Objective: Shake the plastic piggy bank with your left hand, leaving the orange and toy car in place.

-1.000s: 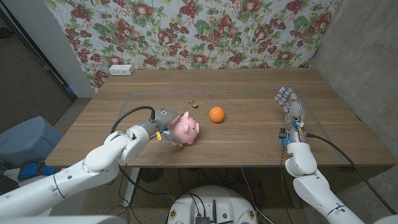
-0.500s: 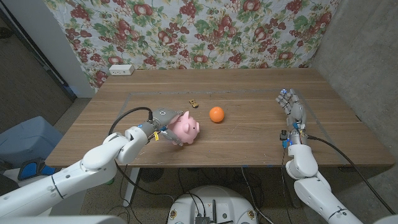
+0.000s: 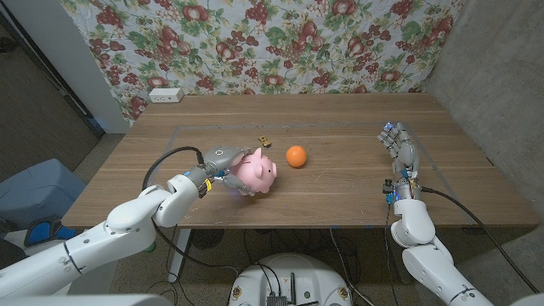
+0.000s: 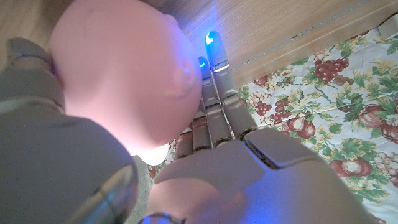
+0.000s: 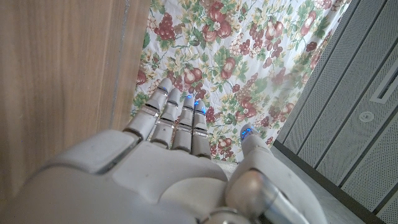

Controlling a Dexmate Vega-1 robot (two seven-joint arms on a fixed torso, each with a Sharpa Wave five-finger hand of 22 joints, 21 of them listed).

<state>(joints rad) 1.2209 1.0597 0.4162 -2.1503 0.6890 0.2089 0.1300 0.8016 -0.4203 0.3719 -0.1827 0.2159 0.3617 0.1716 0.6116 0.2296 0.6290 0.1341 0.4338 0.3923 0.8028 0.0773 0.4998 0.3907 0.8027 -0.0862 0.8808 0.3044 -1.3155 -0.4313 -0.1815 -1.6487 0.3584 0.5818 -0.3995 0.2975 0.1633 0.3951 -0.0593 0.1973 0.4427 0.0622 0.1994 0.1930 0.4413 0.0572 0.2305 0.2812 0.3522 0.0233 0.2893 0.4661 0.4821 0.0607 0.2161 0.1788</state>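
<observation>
pink piggy bank (image 4: 124,81) in the left hand (image 4: 249,162), over wooden table (image 4: 298,25)

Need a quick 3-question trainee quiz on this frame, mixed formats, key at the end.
1. True or false: the left hand grips the pink piggy bank.
2. Multiple choice: what lies between the piggy bank and the right hand in the head view? A) the orange B) the white power strip C) a blue cup
3. Fill in: the small toy car sits on the table just to the robot's ____ of the orange.

Key: 1 true; 2 A; 3 left.
</observation>
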